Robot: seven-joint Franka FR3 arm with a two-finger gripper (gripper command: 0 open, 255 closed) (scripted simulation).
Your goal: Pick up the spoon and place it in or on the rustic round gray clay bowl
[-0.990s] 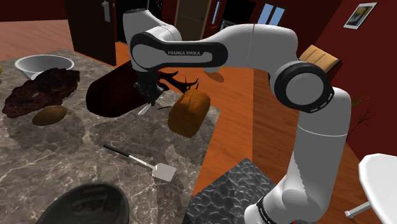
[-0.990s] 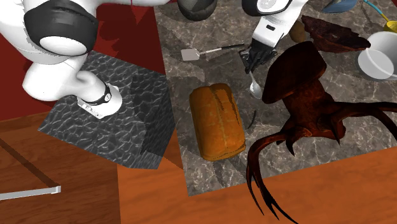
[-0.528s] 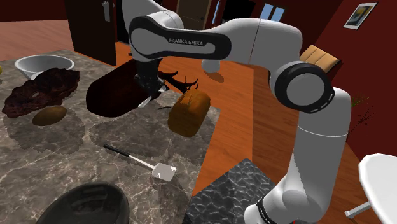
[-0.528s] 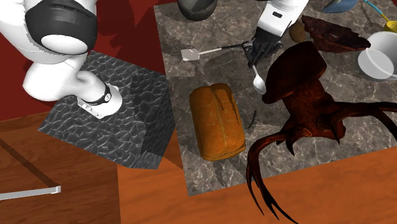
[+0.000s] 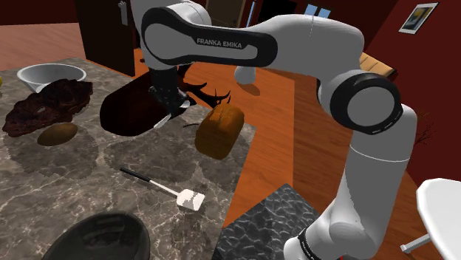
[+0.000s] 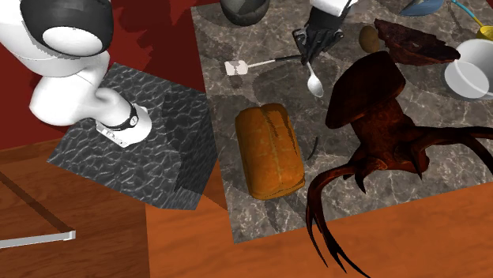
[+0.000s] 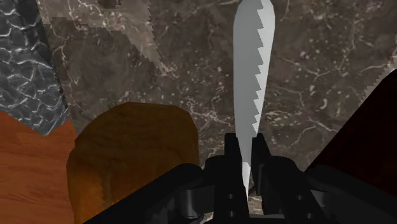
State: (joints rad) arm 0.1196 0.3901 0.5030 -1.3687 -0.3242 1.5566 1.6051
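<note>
Grey spoon (image 7: 251,76), one, pinched in black gripper (image 7: 246,153); one loaf (image 5: 219,129), one spatula (image 5: 190,199), one dark bowl (image 5: 89,221), one white bowl (image 5: 33,83).

Gripper (image 6: 306,52) clamps spoon (image 6: 314,80) by its handle, bowl end twd bread loaf (image 6: 270,152). Loaf lies near worktop (image 6: 261,217) edge by the stand (image 6: 166,166). Spatula (image 6: 251,64) just beside gripper, blade twd same edge.

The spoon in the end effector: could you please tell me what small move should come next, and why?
Probably carry it, at this height, towards the dark grey round bowl. The end effector is shut on the handle of the light grey spoon, which appears to hang clear of the dark marbled countertop; the bowl sits apart, beyond the black-handled spatula.
</note>
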